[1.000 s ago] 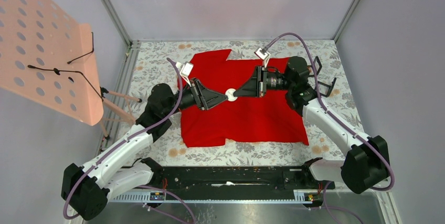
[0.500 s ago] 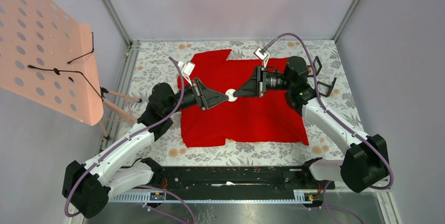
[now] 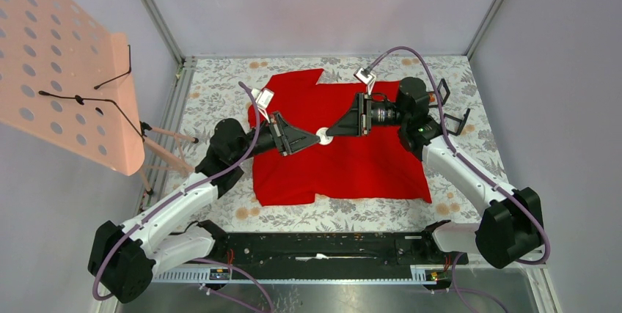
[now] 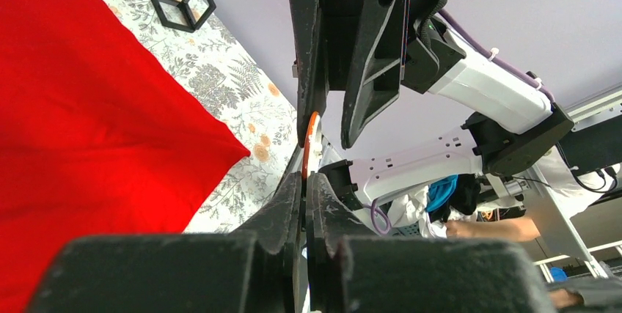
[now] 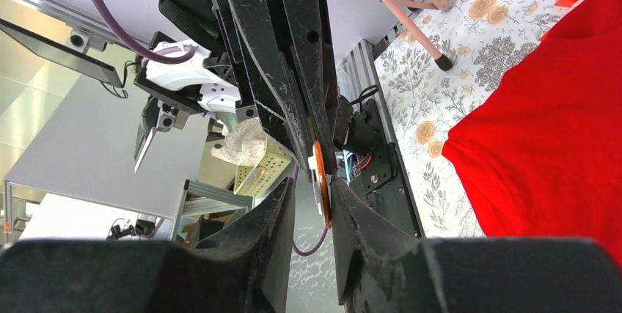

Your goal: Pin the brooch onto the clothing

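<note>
Red shirt [image 3: 352,170] lies flat mid-frame on the table [image 3: 220,93], ready for pinning. Above it the left hand [image 3: 314,138] squeezes the white brooch [image 3: 323,135] tight; the right hand [image 3: 332,133] is slightly open around it.

brooch [image 3: 323,135] half hidden by fingers [image 3: 299,139], shirt [image 4: 88,108] cropped

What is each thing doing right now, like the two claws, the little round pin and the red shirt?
left gripper: shut on the brooch's edge.
right gripper: open, jaws apart on either side of the brooch.
brooch: held over the shirt, not pinned yet.
shirt: lying spread out.
</note>
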Controlling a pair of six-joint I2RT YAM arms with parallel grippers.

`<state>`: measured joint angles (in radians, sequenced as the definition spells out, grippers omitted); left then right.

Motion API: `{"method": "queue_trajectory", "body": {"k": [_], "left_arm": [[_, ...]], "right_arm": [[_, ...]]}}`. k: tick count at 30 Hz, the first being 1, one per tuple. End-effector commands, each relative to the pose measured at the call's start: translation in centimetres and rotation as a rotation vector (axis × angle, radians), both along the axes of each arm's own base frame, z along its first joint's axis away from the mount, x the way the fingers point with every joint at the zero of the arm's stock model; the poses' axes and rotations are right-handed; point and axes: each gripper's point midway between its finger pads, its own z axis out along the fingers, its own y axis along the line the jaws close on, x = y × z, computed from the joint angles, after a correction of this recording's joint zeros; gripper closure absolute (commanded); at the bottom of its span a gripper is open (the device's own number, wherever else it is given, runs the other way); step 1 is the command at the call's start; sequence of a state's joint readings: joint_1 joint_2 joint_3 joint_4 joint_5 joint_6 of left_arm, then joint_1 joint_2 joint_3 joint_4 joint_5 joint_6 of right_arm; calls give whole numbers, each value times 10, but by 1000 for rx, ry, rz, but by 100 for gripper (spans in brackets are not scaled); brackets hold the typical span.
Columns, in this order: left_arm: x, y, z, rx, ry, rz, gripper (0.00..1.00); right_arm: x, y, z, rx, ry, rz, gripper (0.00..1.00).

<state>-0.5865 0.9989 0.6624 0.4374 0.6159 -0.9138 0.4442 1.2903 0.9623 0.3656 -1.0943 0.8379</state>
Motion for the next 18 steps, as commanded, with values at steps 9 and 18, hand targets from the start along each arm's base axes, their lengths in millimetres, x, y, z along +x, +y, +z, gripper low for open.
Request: {"method": "queue_trajectory", "body": {"k": [9,18], "left_arm": [[7,2,10,-38,-9,42,100],[5,2,10,-36,-9,33,100]], "right_arm": [[-2,3,6,-16,-40,16,67],[4,7,4,-35,-26,-8,75]]}}
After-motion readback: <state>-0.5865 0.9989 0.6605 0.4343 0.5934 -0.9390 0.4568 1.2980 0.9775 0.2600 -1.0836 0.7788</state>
